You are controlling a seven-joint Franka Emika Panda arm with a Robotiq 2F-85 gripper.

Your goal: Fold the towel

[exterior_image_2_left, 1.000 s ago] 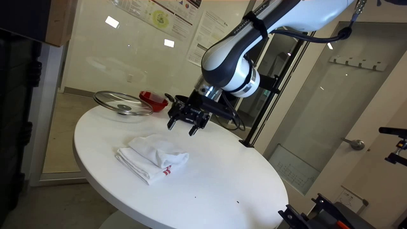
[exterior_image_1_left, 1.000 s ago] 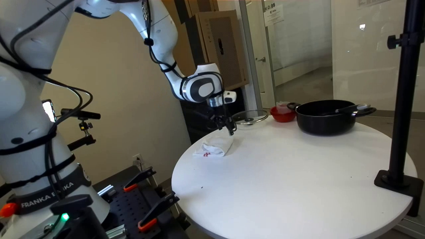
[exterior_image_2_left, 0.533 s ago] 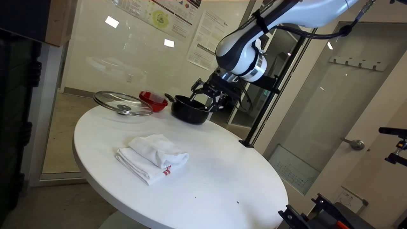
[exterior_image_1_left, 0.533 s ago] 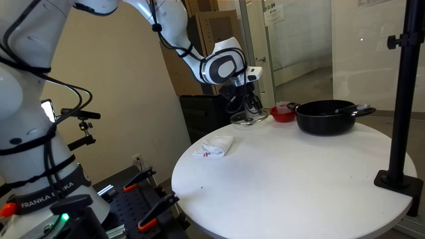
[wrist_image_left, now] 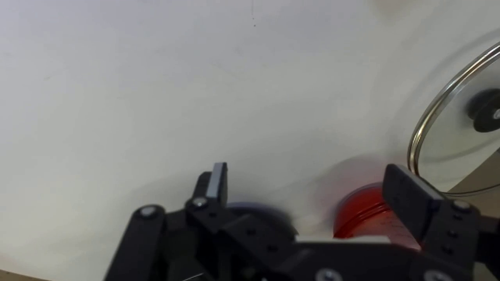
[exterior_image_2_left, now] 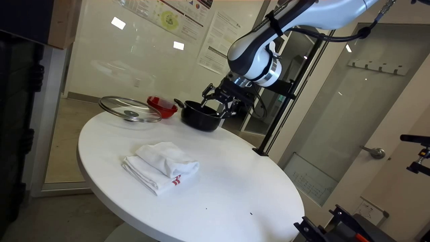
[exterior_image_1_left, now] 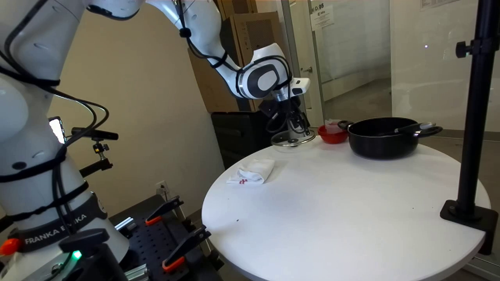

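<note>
The white towel [exterior_image_1_left: 256,171] [exterior_image_2_left: 164,164] lies on the round table as a small layered bundle, red stripes showing at one corner. Its upper layer sits askew over the lower ones and is a little rumpled. No part of it appears in the wrist view. My gripper [exterior_image_2_left: 213,109] [wrist_image_left: 306,168] hangs well above the table, apart from the towel and toward the pan and bowl side. Its two fingers are spread wide with nothing held between them. In an exterior view the fingertips are hard to make out behind the lid.
A black pan [exterior_image_1_left: 383,144] [exterior_image_2_left: 200,119] holds a utensil. Beside it are a red bowl [exterior_image_1_left: 333,137] [wrist_image_left: 359,212] and a glass lid [exterior_image_2_left: 131,113] [wrist_image_left: 488,121] with a metal rim. A black pole [exterior_image_1_left: 468,117] is fixed at the table edge [exterior_image_2_left: 114,208].
The arm has risen and swung away from the towel toward the pan side, then held nearly still over the last half second. The towel has not moved, and the gripper has stayed open.
</note>
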